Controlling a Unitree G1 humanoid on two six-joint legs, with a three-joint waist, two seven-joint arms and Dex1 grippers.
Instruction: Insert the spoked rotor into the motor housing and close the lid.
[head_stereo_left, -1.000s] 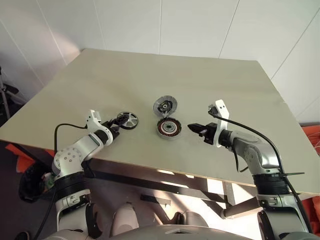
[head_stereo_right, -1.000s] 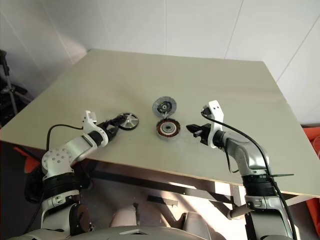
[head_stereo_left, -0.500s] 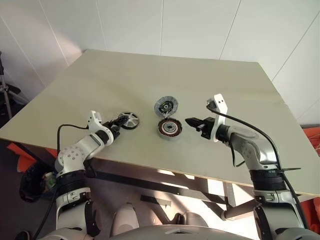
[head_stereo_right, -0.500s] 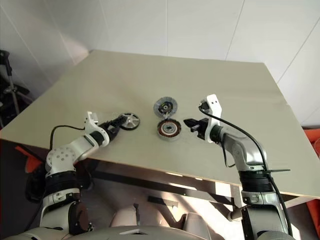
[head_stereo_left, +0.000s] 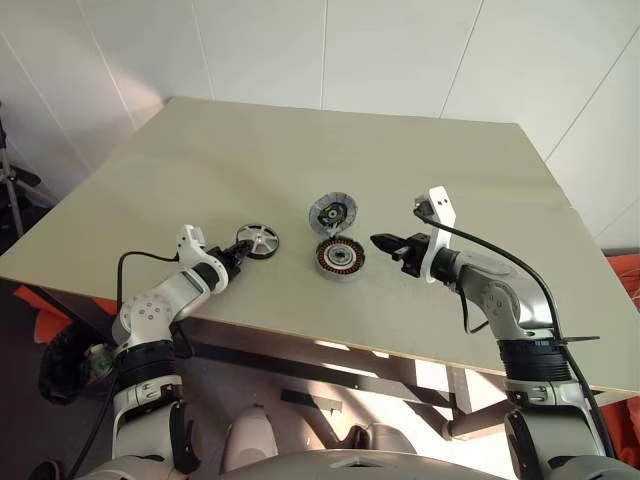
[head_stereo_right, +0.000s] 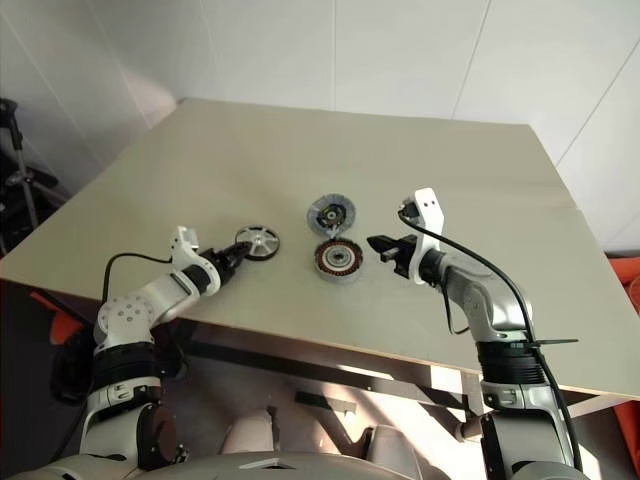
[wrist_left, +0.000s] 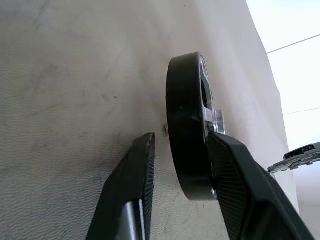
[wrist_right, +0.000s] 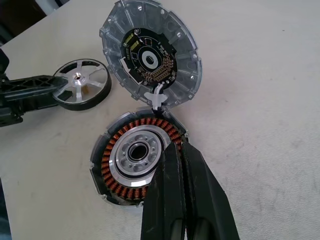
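Dark-rimmed and rigid, the spoked rotor (head_stereo_left: 257, 240) lies left of the motor housing (head_stereo_left: 338, 258); the left gripper (wrist_left: 180, 165) straddles its rim, one finger touching (likely slippery metal, so grip the rim). The housing holds only its copper winding; the right gripper (wrist_right: 181, 165) is pressed together, empty.

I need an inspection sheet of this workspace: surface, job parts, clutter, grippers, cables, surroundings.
Surface: beige table, bare apart from the parts.
Job's things: spoked rotor lying flat; motor housing flat, winding exposed; lid beside it, joined by a small white link, inner board facing up.
Clutter: nothing seen.
Grippers: left gripper straddles the rotor rim, one jaw touching, the other apart; right gripper shut, over the housing edge, holding nothing.
Cables: black cable along the right arm.
Surroundings: white panelled wall; something orange at the right.
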